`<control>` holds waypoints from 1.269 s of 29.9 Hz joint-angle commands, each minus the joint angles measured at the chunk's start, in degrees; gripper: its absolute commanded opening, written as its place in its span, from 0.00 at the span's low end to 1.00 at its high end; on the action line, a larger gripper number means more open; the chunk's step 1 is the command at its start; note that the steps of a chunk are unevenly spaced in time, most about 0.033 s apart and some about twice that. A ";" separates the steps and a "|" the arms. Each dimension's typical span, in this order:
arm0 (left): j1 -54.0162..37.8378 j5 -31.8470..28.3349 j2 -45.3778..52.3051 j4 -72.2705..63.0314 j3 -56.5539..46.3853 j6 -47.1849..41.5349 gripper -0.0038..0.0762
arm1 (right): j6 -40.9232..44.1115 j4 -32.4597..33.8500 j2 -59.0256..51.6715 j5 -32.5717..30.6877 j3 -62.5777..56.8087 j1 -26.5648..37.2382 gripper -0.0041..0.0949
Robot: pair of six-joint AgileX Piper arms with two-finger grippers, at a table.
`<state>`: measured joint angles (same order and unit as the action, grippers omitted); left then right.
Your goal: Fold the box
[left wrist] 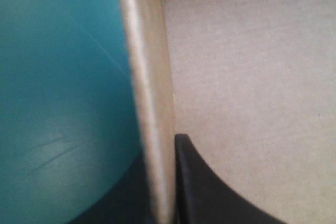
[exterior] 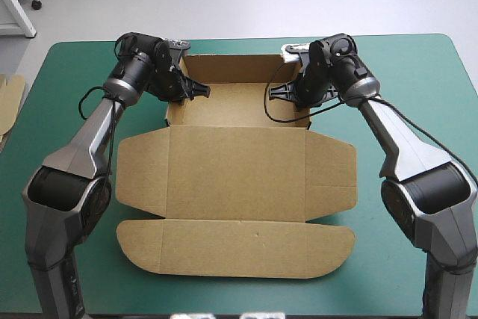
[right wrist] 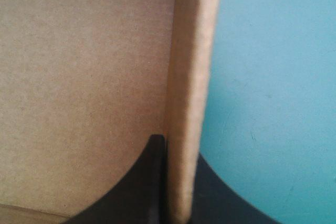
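the left gripper has its black fingers all but together, clamped on the raised left side wall of the brown box, one finger inside the tray and one outside. the right gripper is clamped the same way on the right side wall. the box sits mid-bench on the teal-green cover, its tray part toward the far edge with walls up, its lid and front flap flat toward the near edge. an edge of more board shows at the bench's left edge.
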<state>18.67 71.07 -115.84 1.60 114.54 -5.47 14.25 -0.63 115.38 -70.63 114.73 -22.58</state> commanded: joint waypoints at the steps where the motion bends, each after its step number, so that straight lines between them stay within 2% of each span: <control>1: 0.16 -1.89 3.17 3.50 -0.37 1.40 0.03 | -3.60 4.46 -3.34 -0.74 1.85 -0.03 0.03; 8: 0.16 -2.99 0.03 2.29 -0.36 -0.99 0.03 | -3.85 9.93 -3.00 -0.83 1.85 -0.03 0.03; 21: 1.77 -5.34 -3.38 5.06 -0.36 -4.16 0.03 | -4.86 10.01 1.76 -0.83 1.85 -0.03 0.03; 38: 1.77 -5.19 -6.58 7.54 -0.47 -5.23 0.03 | -4.86 9.60 4.61 -0.83 1.65 0.08 0.03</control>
<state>20.80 65.96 -123.81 4.44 113.39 -12.16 13.03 5.22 123.01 -68.44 114.95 -22.78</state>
